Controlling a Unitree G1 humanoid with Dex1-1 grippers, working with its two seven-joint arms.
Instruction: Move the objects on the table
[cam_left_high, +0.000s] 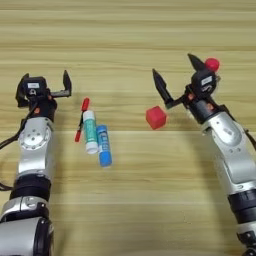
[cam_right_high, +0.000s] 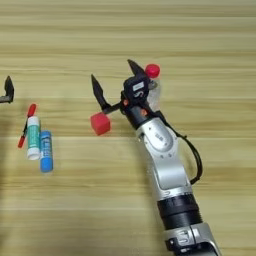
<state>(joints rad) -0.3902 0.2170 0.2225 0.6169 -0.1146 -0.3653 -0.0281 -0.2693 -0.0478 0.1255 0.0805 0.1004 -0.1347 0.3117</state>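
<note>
1. Right of centre on the table (cam_left_high: 125, 200), my right gripper (cam_left_high: 175, 75) hangs with its two black fingers spread wide and nothing between them.
2. Just below and a little to the left of that open gap sits the small red cube (cam_left_high: 156, 117), near the base of the lower finger but not touching it as far as I can see. The cube has no long axis to line up with.
3. Behind the right wrist stands the clear plastic bottle (cam_right_high: 152, 85); only its red cap and a bit of the body show past the gripper housing.
4. My left gripper (cam_left_high: 45, 85) sits at the far left, fingers also apart, holding nothing.
5. Just beside it to the right lie the thin red pen (cam_left_high: 81, 119), the white tube (cam_left_high: 90, 132) and the blue glue-stick tube (cam_left_high: 104, 145), side by side, long axes running roughly away from me.
6. My judgement: the right arm is clearly nearer the cube, the left nearer the three sticks.
</note>
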